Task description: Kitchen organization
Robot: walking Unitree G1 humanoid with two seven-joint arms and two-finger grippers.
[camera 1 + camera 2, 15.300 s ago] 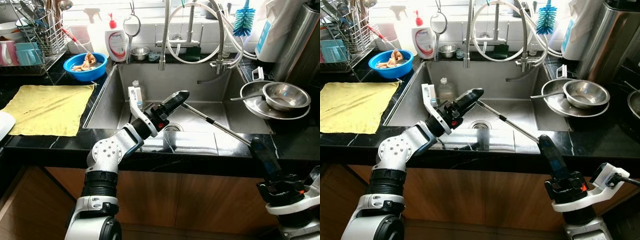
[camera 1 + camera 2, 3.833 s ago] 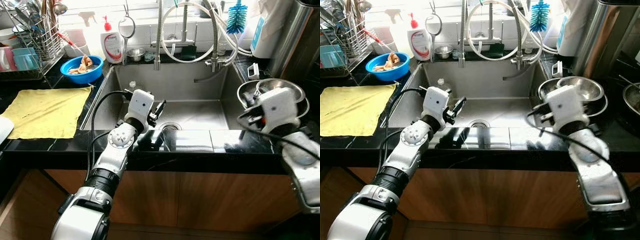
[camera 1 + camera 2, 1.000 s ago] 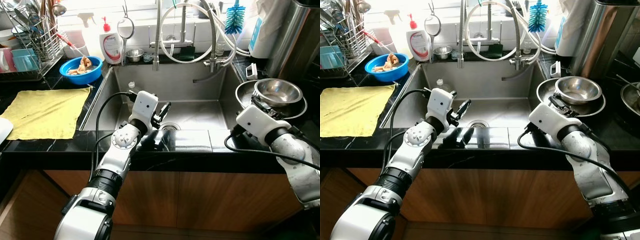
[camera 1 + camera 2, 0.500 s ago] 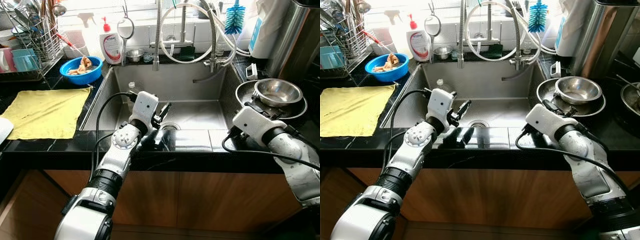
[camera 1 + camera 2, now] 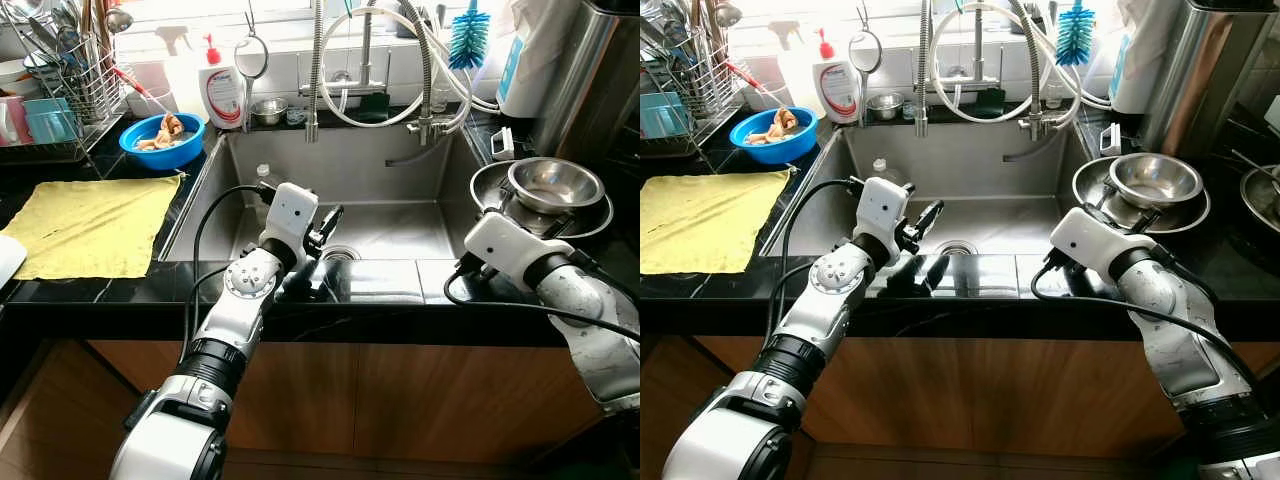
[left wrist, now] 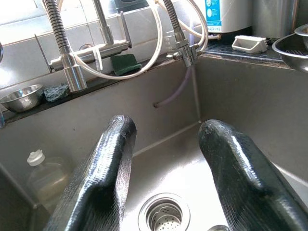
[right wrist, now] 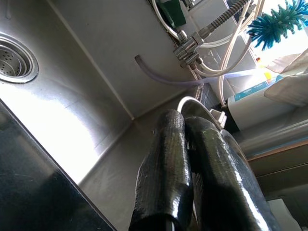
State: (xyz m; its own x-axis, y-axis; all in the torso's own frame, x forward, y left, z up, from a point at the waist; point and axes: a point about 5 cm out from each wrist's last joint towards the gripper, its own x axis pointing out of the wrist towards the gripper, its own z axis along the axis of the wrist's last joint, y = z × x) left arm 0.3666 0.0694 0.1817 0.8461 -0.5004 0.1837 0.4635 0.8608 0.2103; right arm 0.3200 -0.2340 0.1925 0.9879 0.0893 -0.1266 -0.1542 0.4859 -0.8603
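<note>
Sink [image 5: 400, 170] basin mostly bare: one drain [image 6: 162, 215] at centre, one plastic bottle [image 6: 44, 174] in far-left corner, half hidden behind left arm from head views. Left gripper [image 5: 328, 222] over near rim of sink, fingers [image 6: 103, 178] spread wide, nothing between them, drain visible through gap. Right gripper [image 7: 187, 168] at right end of sink near tabletop [image 5: 100, 290] edge; fingers pressed together, holding nothing visible; tips hidden behind white wrist housing in head views. Two stacked steel bowls [image 5: 553, 186] on right tabletop just beyond right gripper, lower one partly covered by upper. Further steel bowl [image 5: 1265, 215] cut off at right frame edge. Tall steel appliance [image 5: 1200, 70] at far right, top cut off. Faucet [image 5: 365, 60] with coiled hoses behind sink; blue bottle brush [image 5: 467, 45] hanging beside it. One small steel cup [image 5: 268, 110] and one soap bottle [image 5: 223, 85] on back ledge. One blue bowl [image 5: 165, 138] holding scraps, contents hard to make out. One yellow cloth [image 5: 90, 225] flat on left tabletop, open room around it. Dish rack [image 5: 60, 90] at far left, cut off, utensils too cluttered to count. Front tabletop strip between arms glossy, unobstructed.
</note>
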